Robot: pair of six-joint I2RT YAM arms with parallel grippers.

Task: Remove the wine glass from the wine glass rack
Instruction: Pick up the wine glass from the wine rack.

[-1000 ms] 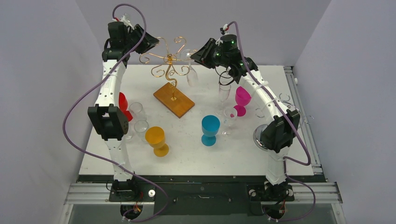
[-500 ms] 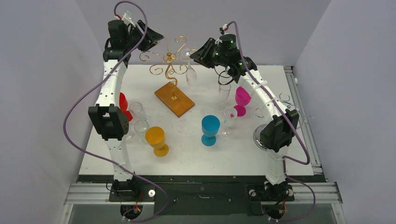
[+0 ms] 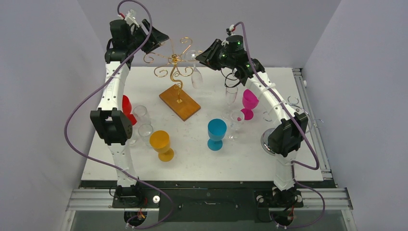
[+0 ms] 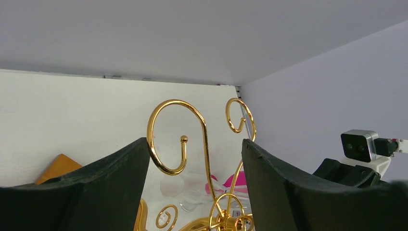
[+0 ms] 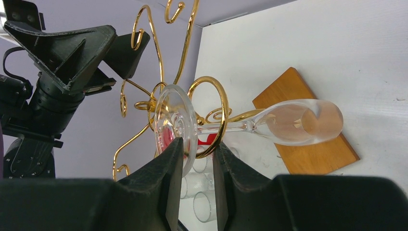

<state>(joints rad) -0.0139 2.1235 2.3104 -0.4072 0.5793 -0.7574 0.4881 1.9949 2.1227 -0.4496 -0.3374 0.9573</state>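
The wine glass rack [image 3: 174,60] is a gold wire stand on a brown wooden base [image 3: 180,103] at the back middle of the table. A clear wine glass [image 3: 196,77] hangs upside down from its right arm. In the right wrist view the glass [image 5: 298,120] lies with its round foot in a gold loop [image 5: 210,78]. My right gripper [image 5: 198,144] is closed narrowly on the foot's rim beside that loop; it also shows in the top view [image 3: 198,57]. My left gripper [image 4: 195,144] is open wide, level with the rack's top curl [image 4: 175,102] at the rack's upper left [image 3: 159,37].
On the table stand a red glass [image 3: 126,108], two clear tumblers [image 3: 141,113], an orange goblet [image 3: 160,142], a blue goblet [image 3: 216,132], a magenta goblet [image 3: 249,101] and clear stemmed glasses [image 3: 231,94]. A chrome stand with a round base [image 3: 269,139] is behind my right arm.
My left gripper has moved only slightly, beside the rack's top curls. The rack's top has shifted slightly. My right gripper has stayed at the glass's foot.
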